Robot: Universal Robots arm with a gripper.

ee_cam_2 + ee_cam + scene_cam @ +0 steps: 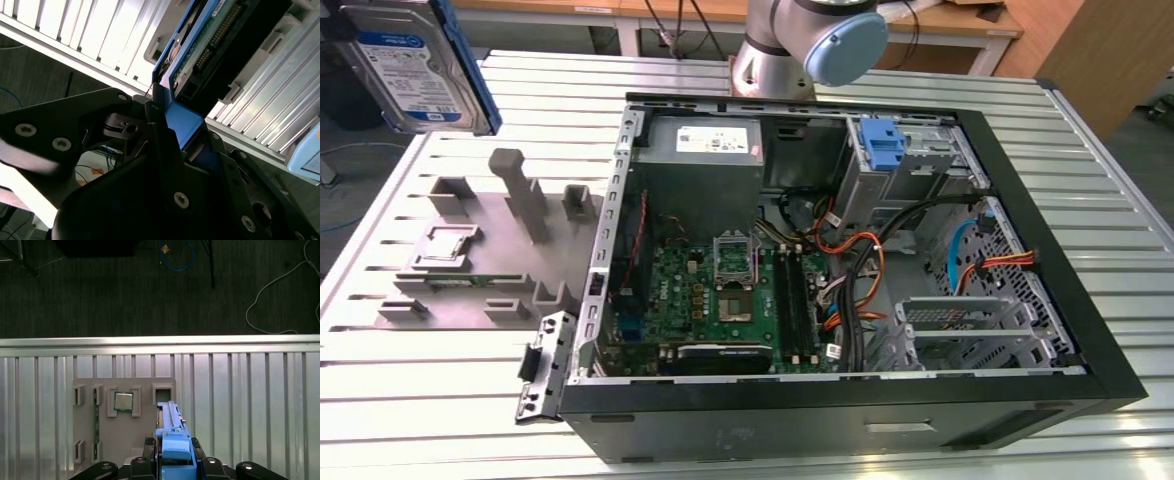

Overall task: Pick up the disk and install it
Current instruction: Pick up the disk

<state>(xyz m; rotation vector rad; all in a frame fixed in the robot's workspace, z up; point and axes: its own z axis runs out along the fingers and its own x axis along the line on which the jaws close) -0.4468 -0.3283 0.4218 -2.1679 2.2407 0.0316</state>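
one labelled disk [414,70], edge-on in gripper [172,445]

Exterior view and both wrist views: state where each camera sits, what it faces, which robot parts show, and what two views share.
Exterior view: off the arm, looking down on the open computer case; the arm shows beyond it.
First wrist view: at the wrist, looking down past the jaws onto the slatted table and floor.
Second wrist view: at the wrist, close along the jaws, shut on the disk.
Shared: both wrist views show the disk in the jaws.
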